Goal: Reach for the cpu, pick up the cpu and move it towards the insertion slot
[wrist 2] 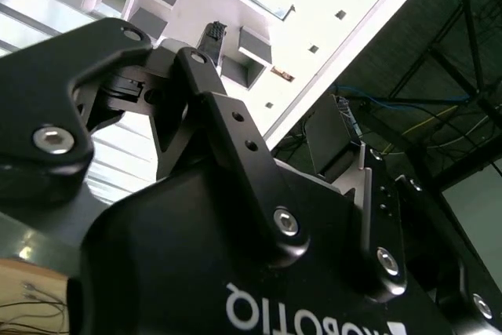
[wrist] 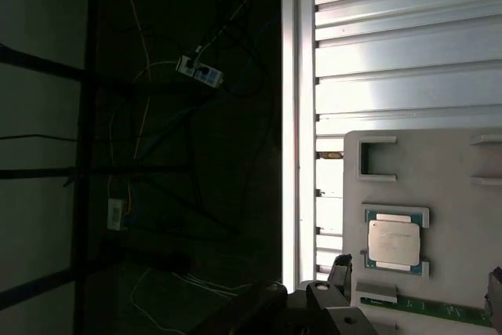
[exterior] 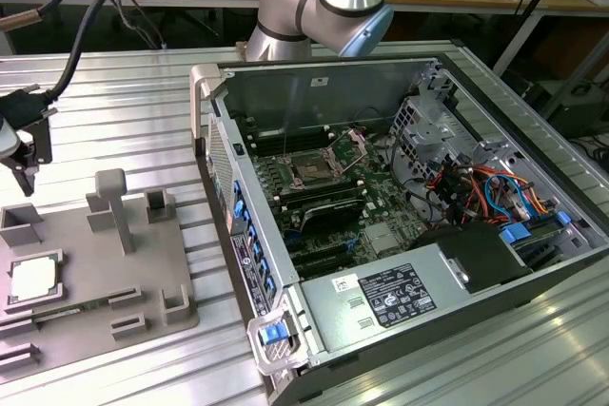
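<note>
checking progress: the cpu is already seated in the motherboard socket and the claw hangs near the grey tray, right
Not quite. The cpu is not in the socket; it lies on the grey tray, as the exterior view shows. The claw does hang near that tray.

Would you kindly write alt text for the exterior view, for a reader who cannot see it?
A black pincer hangs clear of the cpu, which lies in its holder on a grey fixture plate. To the exterior view's right, an open computer case shows the insertion slot inside.
</note>
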{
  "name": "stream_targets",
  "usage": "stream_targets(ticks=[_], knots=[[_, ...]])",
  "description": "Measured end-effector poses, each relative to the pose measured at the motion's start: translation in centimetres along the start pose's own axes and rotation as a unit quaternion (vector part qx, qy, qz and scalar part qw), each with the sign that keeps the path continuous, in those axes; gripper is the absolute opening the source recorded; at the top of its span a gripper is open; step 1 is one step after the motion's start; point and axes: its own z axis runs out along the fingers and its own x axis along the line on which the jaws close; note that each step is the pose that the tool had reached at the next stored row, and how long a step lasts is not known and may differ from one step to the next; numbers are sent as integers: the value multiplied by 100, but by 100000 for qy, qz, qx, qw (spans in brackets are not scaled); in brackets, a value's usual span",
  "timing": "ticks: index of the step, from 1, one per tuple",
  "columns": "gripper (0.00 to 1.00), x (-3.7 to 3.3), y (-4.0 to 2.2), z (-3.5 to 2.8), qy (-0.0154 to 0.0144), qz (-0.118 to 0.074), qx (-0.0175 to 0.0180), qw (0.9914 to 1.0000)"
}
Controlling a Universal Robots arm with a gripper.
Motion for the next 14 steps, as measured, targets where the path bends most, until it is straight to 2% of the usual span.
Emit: stream_targets(ticks=[7,10,14], knots=[[69,1,-148,92,56,-980,24,99995],[69,2,-265,168,80,-1571,42,99988],[69,2,-371,240,103,-2103,55,99978]])
